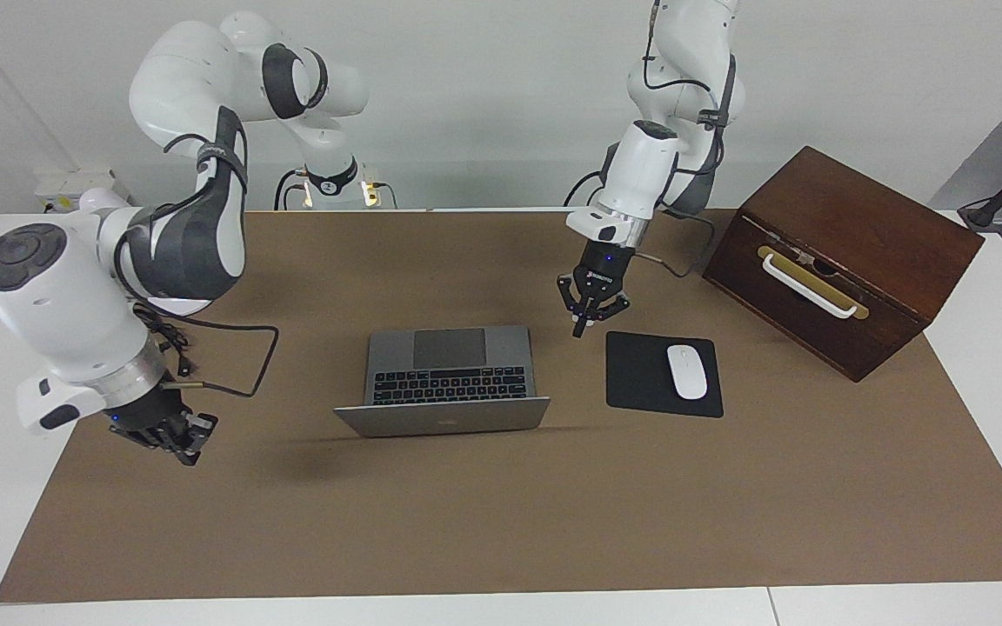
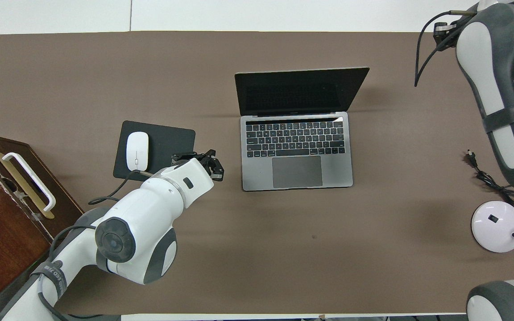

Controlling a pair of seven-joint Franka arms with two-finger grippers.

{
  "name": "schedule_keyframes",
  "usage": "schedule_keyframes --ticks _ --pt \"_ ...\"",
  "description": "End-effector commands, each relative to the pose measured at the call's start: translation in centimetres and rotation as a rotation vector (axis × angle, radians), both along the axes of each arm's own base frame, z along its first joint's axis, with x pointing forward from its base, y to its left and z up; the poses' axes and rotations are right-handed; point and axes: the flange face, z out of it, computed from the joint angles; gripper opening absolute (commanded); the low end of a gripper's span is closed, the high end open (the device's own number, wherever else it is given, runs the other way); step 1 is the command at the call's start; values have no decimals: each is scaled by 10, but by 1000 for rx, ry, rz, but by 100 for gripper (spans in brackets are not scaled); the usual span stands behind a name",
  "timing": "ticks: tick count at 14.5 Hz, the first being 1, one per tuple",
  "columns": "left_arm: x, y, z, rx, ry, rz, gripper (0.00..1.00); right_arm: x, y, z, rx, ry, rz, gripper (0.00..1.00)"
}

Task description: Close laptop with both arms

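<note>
The silver-grey laptop (image 1: 444, 382) stands open in the middle of the brown mat, its lid (image 1: 442, 416) upright with the logo side turned away from the robots. In the overhead view its dark screen (image 2: 299, 91) and black keys (image 2: 293, 139) show. My left gripper (image 1: 590, 320) hangs shut above the mat, between the laptop's base and the black mouse pad, touching neither; it also shows in the overhead view (image 2: 201, 164). My right gripper (image 1: 172, 435) is up over the mat toward the right arm's end of the table, apart from the laptop. It partly shows in the overhead view.
A black mouse pad (image 1: 640, 374) carrying a white mouse (image 1: 686, 371) lies beside the laptop. A brown wooden box (image 1: 849, 261) with a white handle stands at the left arm's end. A white lamp base (image 2: 497, 220) and a black cable (image 2: 484, 176) lie at the right arm's end.
</note>
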Motion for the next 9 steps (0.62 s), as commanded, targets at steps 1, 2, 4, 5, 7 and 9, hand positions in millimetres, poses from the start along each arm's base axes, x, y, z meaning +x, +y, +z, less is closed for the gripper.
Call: schedule_keyframes --ticks 1,2,4,5,7,9 --pt "-3 -24 -20 -21 -51 -23 0 6 35 -9 -1 -4 17 0" --pt "-7 -32 -25 -24 -58 -35 0 6 46 -10 -3 -8 31 0" --pt "-14 -42 -28 -25 -61 -55 0 4 72 -9 -27 -13 70 0" --pt "-14 -42 -29 -25 -62 -58 0 3 84 -9 -37 -12 88 0" --pt "-21 -53 -30 -25 -62 -81 0 0 109 -7 -39 -11 123 0" --pt "-27 -59 -36 -17 -54 -97 0 -4 125 -5 -40 -9 143 0"
